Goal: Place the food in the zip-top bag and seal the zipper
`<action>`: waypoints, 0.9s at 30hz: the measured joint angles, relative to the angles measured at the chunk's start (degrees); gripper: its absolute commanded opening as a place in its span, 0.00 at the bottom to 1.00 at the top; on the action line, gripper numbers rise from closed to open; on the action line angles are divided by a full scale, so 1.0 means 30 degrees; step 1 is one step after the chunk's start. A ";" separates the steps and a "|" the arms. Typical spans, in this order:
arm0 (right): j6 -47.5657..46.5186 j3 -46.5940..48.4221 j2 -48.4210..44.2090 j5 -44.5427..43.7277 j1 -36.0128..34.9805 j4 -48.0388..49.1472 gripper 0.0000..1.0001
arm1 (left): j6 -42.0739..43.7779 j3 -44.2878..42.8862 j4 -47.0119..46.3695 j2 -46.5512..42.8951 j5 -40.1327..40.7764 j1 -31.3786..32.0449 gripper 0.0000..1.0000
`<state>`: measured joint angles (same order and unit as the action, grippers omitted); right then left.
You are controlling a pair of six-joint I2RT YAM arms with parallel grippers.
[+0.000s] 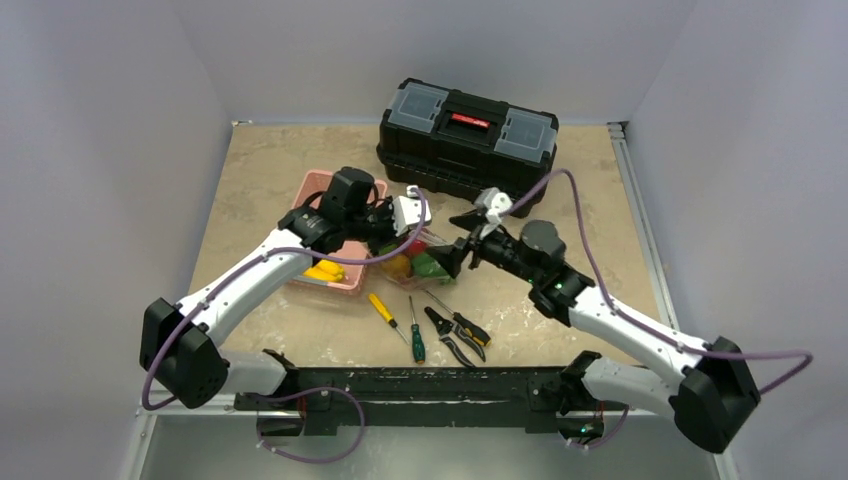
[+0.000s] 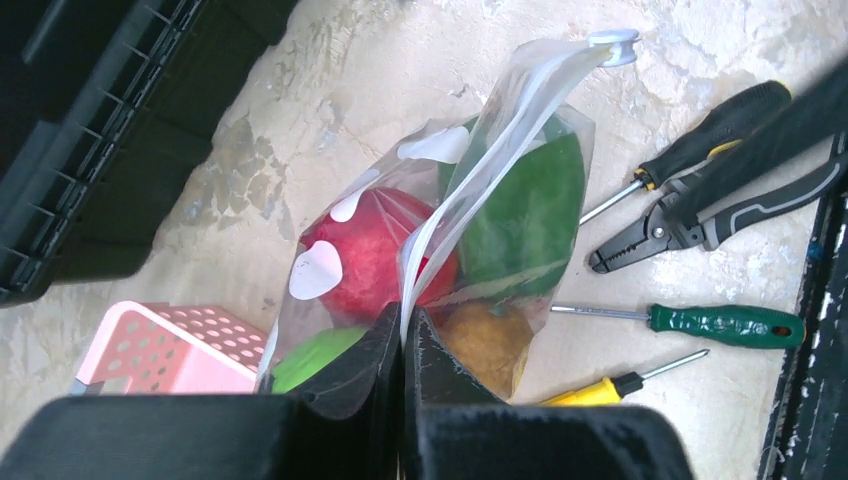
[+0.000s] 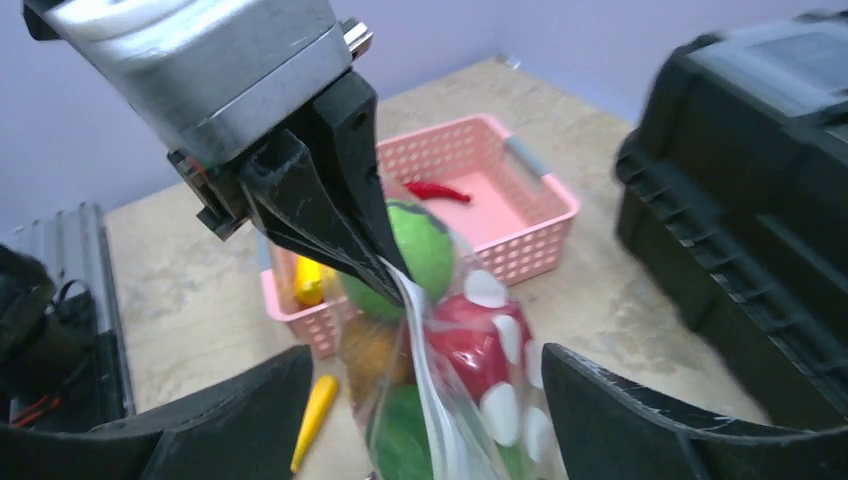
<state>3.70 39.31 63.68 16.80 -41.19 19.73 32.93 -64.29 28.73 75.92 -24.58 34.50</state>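
Observation:
The zip-top bag (image 1: 415, 262) stands on the table between the grippers. It holds a red piece (image 2: 375, 260), a dark green piece (image 2: 525, 215), an orange-brown piece (image 2: 485, 340) and a light green piece (image 2: 315, 355). My left gripper (image 2: 403, 320) is shut on one end of the zipper (image 2: 480, 160); the white slider (image 2: 612, 45) is at the far end. My right gripper (image 3: 425, 360) is open, one finger on each side of the bag (image 3: 470, 360), not touching it. A red chili (image 3: 435, 190) and a yellow piece (image 3: 310, 280) lie in the pink basket.
The pink basket (image 1: 345, 283) is left of the bag. A black toolbox (image 1: 465, 135) stands behind. A yellow-handled screwdriver (image 1: 382, 307), a green-handled screwdriver (image 1: 416, 342) and pliers (image 1: 455, 335) lie in front of the bag.

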 measured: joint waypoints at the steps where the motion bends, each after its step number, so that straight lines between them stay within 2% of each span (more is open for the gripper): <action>1: 0.0415 -0.0750 -0.0874 -0.0372 0.0248 0.0750 0.93 | -0.0313 0.0000 -0.0022 0.0015 0.0051 -0.0029 0.00; 6: 0.2288 -0.4437 -0.4029 -0.0597 0.2470 0.4466 0.94 | -0.2244 -0.0554 -0.0044 0.0911 -0.1231 -0.0408 0.00; 14: 0.5377 -0.8225 -0.4102 0.2011 0.6171 0.9479 0.91 | -0.6135 -0.1974 -0.0306 0.2608 -0.5829 -0.3118 0.00; 20: 0.6710 -0.8728 -0.2834 0.4830 0.6506 1.2794 0.90 | -0.7650 -0.2215 -0.0255 0.2951 -0.7861 -0.3206 0.00; 27: 0.7410 -0.8721 -0.0809 0.6470 0.6506 1.5227 0.85 | -0.8961 -0.2681 -0.0277 0.3679 -0.9369 -0.3271 0.00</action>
<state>25.93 13.15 61.25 36.21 -21.67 65.41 6.04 -72.34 27.90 86.96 -52.69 24.69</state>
